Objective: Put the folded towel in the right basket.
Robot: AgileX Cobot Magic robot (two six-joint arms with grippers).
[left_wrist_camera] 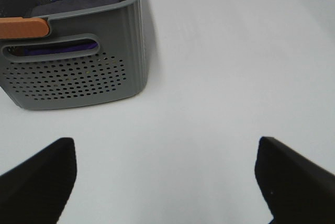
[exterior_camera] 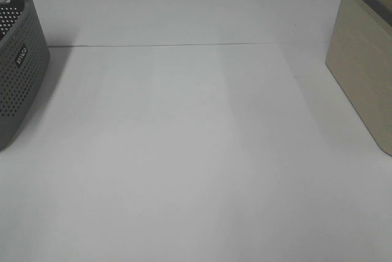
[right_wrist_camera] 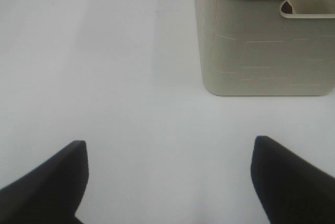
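Observation:
A dark folded cloth (left_wrist_camera: 73, 5) with a small white tag lies inside the grey perforated basket (left_wrist_camera: 73, 80), on purple cloth; it looks like the folded towel. The right basket (exterior_camera: 367, 72), beige with a dark grey rim, stands at the right edge of the table and also shows in the right wrist view (right_wrist_camera: 261, 51). A small dark brown patch (right_wrist_camera: 285, 8) shows through its handle slot; I cannot tell what it is. My left gripper (left_wrist_camera: 167, 182) is open and empty, short of the grey basket. My right gripper (right_wrist_camera: 167, 182) is open and empty, short of the beige bin. Neither arm shows in the exterior view.
The grey perforated basket (exterior_camera: 18, 72) with a white logo stands at the table's left edge; an orange handle (left_wrist_camera: 23, 27) sits on its rim. A seam (exterior_camera: 184, 45) runs across the white table (exterior_camera: 196, 152) between the two baskets.

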